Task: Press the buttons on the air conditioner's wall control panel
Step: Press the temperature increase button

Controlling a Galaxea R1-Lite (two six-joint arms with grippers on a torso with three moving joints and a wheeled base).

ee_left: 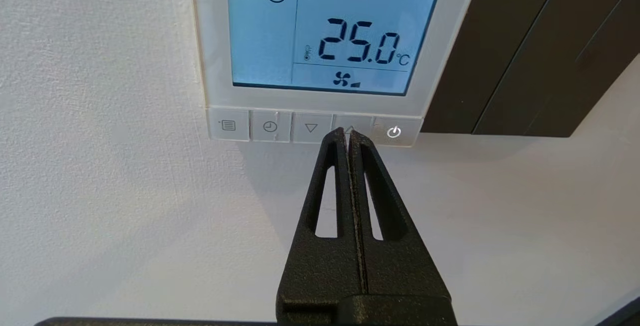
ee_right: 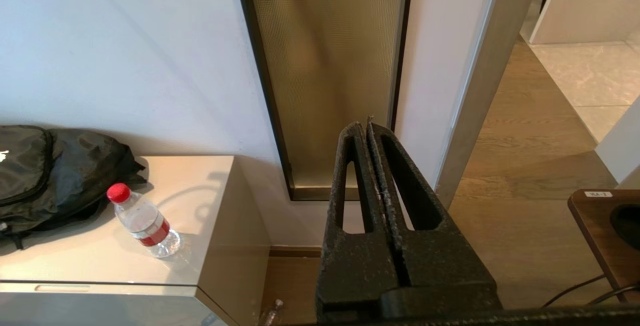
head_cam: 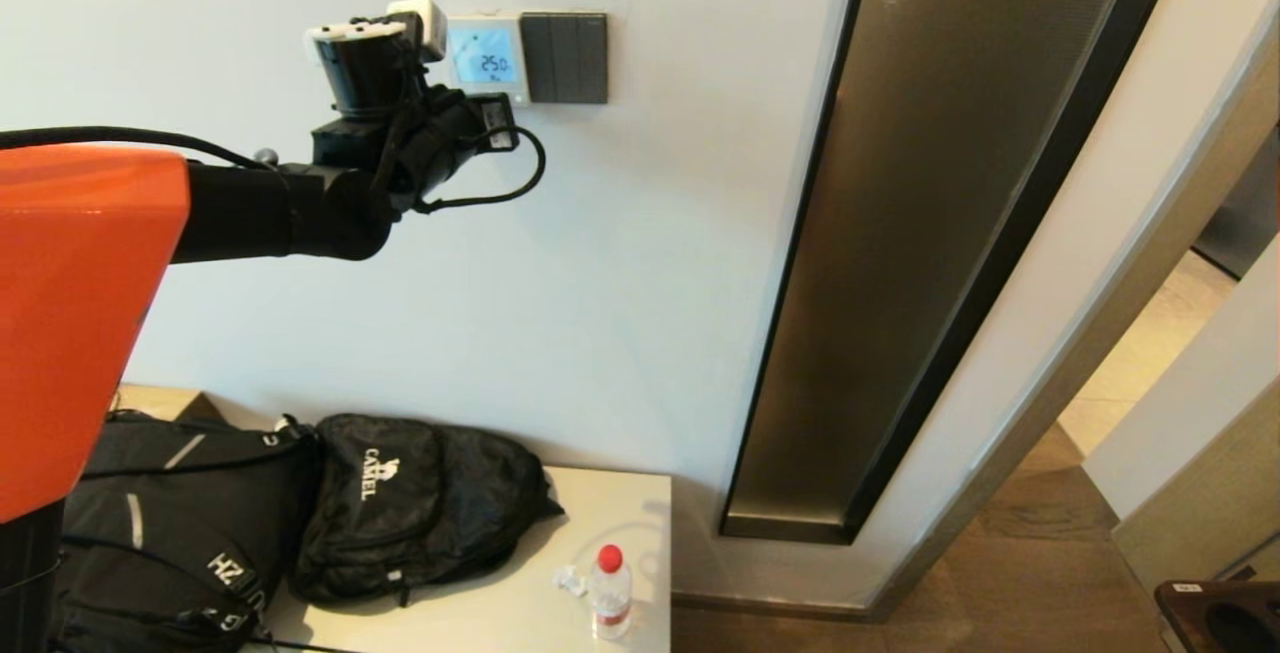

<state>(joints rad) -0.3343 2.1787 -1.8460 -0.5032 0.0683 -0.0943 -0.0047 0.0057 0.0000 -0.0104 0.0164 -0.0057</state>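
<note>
The white wall control panel (head_cam: 487, 56) has a lit blue screen (ee_left: 327, 26) reading 25.0 °C and a row of clear buttons beneath it. My left gripper (ee_left: 348, 134) is shut and empty, its tips right at the up-arrow button (ee_left: 352, 125), between the down-arrow button (ee_left: 311, 128) and the lit power button (ee_left: 394, 132). Contact with the up-arrow button cannot be told. In the head view the left arm (head_cam: 400, 133) reaches up to the panel and hides its lower left part. My right gripper (ee_right: 367, 129) is shut, empty and parked low, away from the wall.
Dark light switches (head_cam: 565, 57) sit right of the panel. A tall bronze glass strip (head_cam: 930, 223) runs down the wall. Below, a cabinet (head_cam: 620, 493) holds two black backpacks (head_cam: 410, 503) and a water bottle (head_cam: 610, 593). A dark wooden piece (ee_right: 605, 236) stands at the right.
</note>
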